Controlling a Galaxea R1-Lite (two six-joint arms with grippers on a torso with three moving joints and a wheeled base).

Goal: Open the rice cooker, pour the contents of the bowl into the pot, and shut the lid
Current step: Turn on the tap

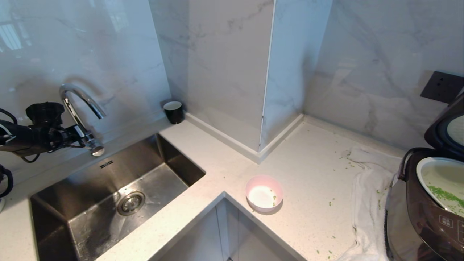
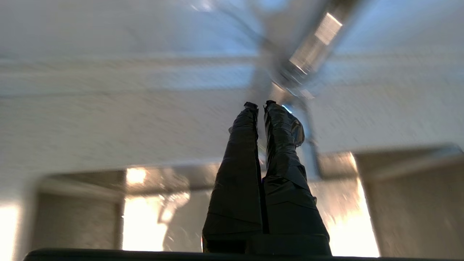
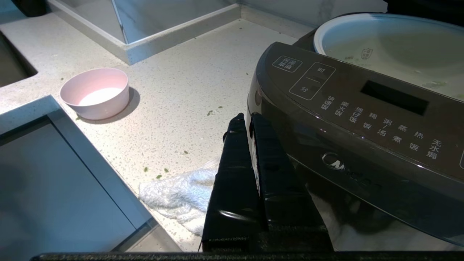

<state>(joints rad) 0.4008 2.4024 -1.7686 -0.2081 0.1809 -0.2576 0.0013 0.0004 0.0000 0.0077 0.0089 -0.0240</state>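
The dark brown rice cooker (image 1: 424, 217) stands at the right edge with its lid (image 1: 447, 128) raised. Its pale pot (image 1: 424, 170) holds the green contents (image 1: 444, 195). The pink bowl (image 1: 264, 192) sits upright on the counter near the inner corner, with only a few green flecks inside. My right gripper (image 3: 243, 116) is shut and empty, low beside the cooker's front panel (image 3: 362, 108), with the bowl (image 3: 95, 92) well off to its side. My left arm (image 1: 36, 132) reaches over the sink. The left gripper (image 2: 258, 105) is shut on nothing and points at the faucet.
A steel sink (image 1: 119, 192) with a curved faucet (image 1: 78, 105) fills the left. A black cup (image 1: 173, 111) stands by the wall. A white towel (image 1: 368, 203) lies under and beside the cooker. Green bits are scattered over the counter (image 1: 319, 174). A wall socket (image 1: 442, 86) is above the cooker.
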